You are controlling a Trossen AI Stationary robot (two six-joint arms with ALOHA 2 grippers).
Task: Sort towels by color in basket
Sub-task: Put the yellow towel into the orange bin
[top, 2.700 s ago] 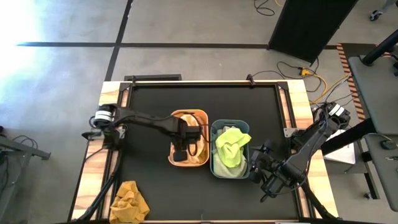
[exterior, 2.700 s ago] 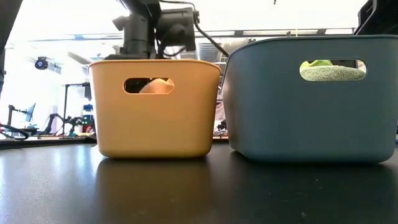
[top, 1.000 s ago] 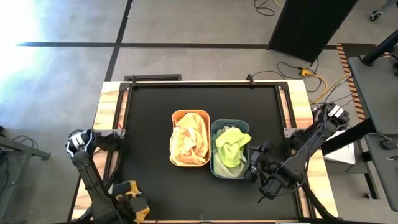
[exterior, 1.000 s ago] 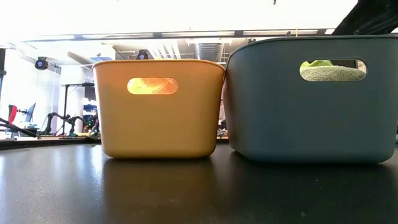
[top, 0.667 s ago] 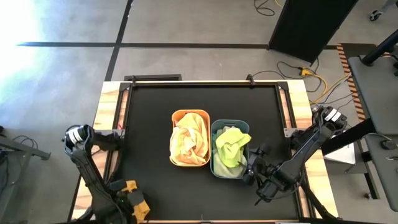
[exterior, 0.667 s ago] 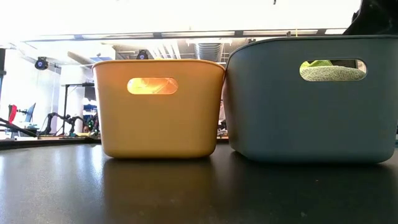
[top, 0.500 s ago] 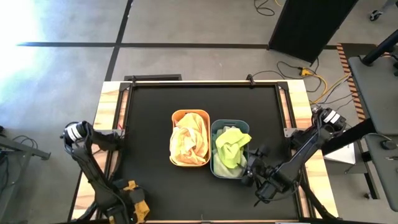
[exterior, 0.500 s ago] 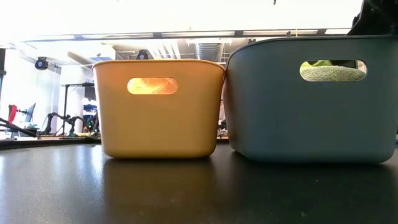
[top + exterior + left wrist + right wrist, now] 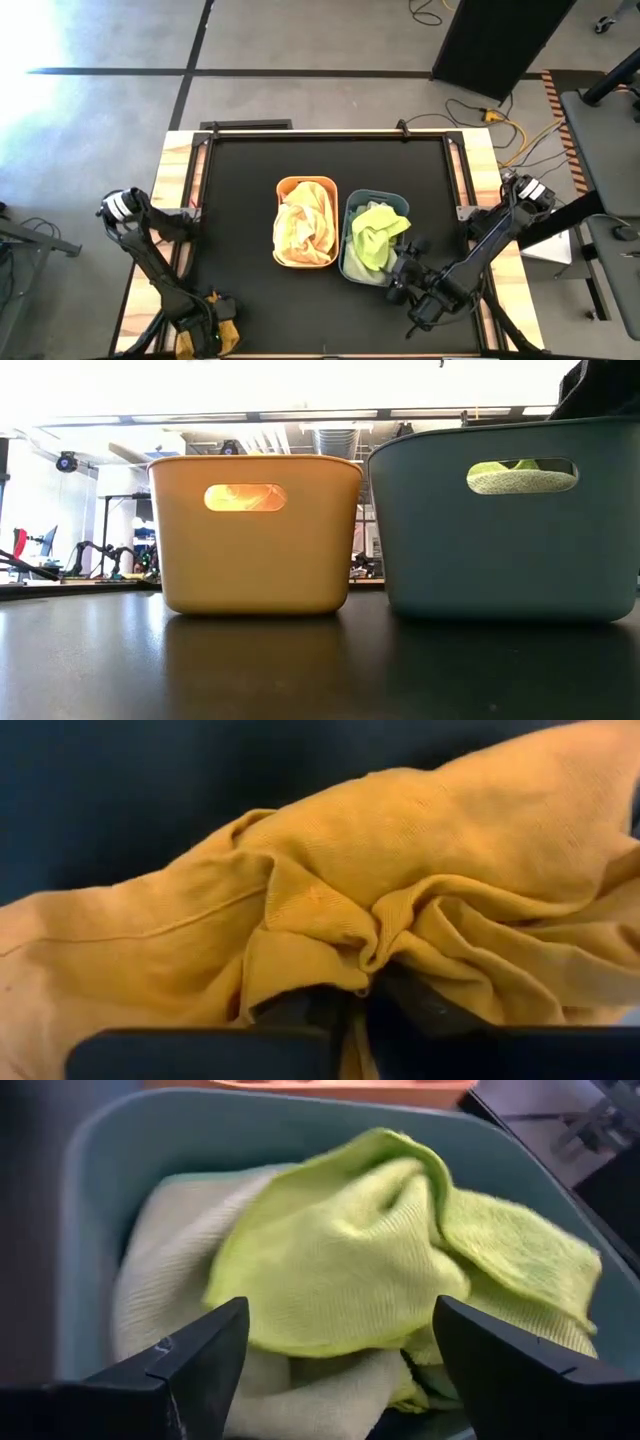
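A mustard-orange towel (image 9: 228, 336) lies crumpled at the table's near left corner. My left gripper (image 9: 207, 335) is down on it and hides most of it in the high view; in the left wrist view the towel (image 9: 420, 850) fills the picture. An orange basket (image 9: 305, 181) mid-table holds yellow and salmon towels (image 9: 303, 225). To its right, a teal basket (image 9: 349, 262) holds a lime green towel (image 9: 340, 1240) on a pale green one (image 9: 165, 1290). My right gripper (image 9: 400, 281) is open at the teal basket's near right corner, fingers (image 9: 205, 1355) spread wide. My left gripper (image 9: 357, 1015) pinches a raised fold of the mustard towel (image 9: 362, 965) between its two fingers, coming from above. How many layers it has cannot be told. The rest of the towel lies bunched on the table. My right gripper: whether it touches the teal basket's rim cannot be told.
In the low view a narrow gap shows between the orange basket (image 9: 255, 530) and the teal basket (image 9: 500, 555). The black table top lies bare around the baskets. Wooden side rails (image 9: 170, 180) and cables on the floor lie beyond the table.
My left gripper has moved a little toward the near edge and down onto the mustard towel. My right gripper has moved left toward the teal basket. The teal basket has turned slightly and shifted right, away from the orange basket.
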